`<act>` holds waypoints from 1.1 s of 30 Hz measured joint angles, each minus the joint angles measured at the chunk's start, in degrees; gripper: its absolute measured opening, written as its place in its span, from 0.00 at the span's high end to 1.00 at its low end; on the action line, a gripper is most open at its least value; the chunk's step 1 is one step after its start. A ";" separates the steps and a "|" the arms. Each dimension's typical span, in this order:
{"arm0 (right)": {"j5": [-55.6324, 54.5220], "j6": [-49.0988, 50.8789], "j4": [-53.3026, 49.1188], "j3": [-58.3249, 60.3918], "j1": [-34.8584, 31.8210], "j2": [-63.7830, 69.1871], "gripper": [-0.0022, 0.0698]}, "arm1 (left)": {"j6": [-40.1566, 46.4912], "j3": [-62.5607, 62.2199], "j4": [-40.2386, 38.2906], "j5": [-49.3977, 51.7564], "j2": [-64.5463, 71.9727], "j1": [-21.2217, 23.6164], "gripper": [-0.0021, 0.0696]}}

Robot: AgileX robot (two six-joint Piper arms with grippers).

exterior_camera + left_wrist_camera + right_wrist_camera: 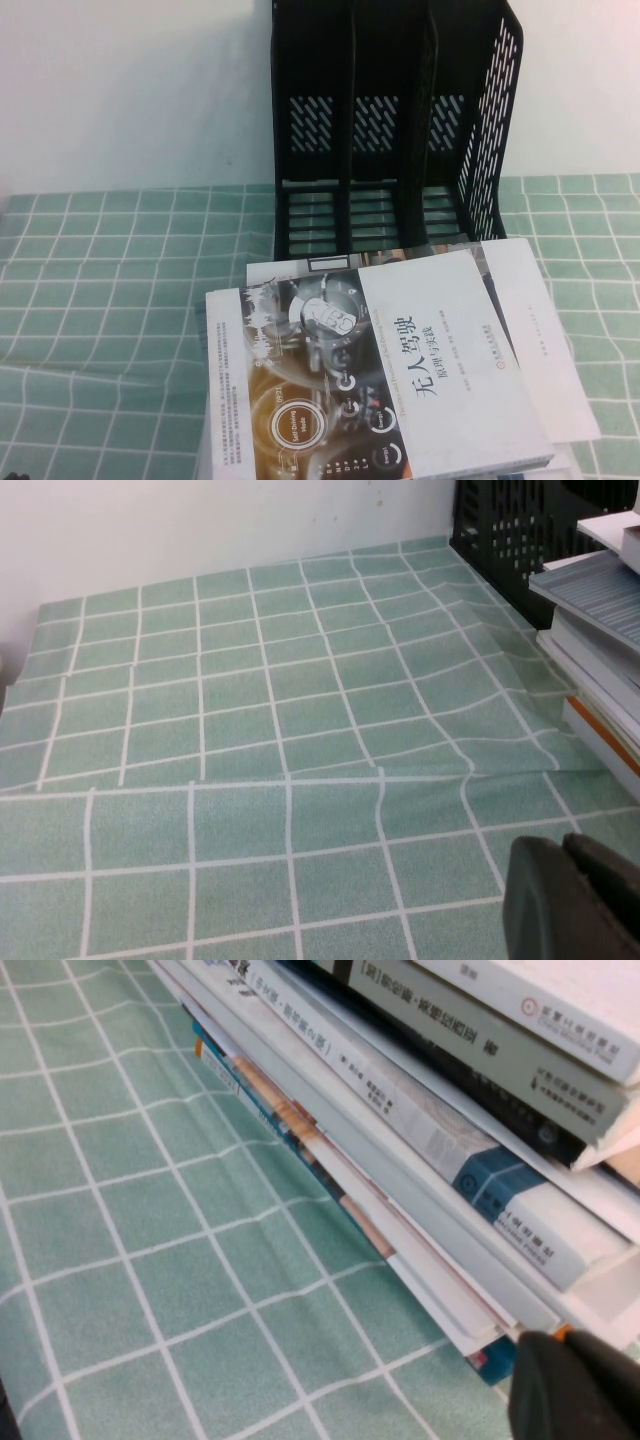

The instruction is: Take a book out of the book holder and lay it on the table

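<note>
The book (390, 370), half white with a black Chinese title and half a dark dashboard photo with an orange ring, lies flat and face up on a stack of books in front of the book holder (390, 130). The black holder stands upright at the back, and its three slots look empty. The table (100, 290) has a light green grid cloth. Neither gripper shows in the high view. My left gripper (566, 880) is shut and empty, low over bare cloth left of the stack. My right gripper (570, 1365) is shut and empty, beside the stack's bottom corner.
The stack holds several books and a white sheet (540, 330) that juts out to the right. The stack's edges show in the left wrist view (600, 650) and the right wrist view (420, 1130). The cloth is wrinkled beside the stack (470, 680). A white wall stands behind.
</note>
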 joint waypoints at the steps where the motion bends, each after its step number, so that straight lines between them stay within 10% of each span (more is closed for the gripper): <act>1: -0.26 0.00 0.00 0.13 0.00 0.00 0.97 | -0.09 0.00 0.00 0.00 0.00 0.00 0.97; 10: -1.23 -3.09 2.65 1.05 -3.31 -1.87 0.97 | -0.09 0.00 0.00 0.00 0.00 0.00 0.97; 23: -0.87 -20.72 18.68 1.05 -42.76 -7.47 0.97 | -0.09 0.00 0.00 0.00 0.00 -0.09 0.97; 33: -0.86 -13.91 19.03 1.05 -55.17 -7.47 0.97 | -0.09 0.00 0.00 0.00 0.00 -0.09 0.97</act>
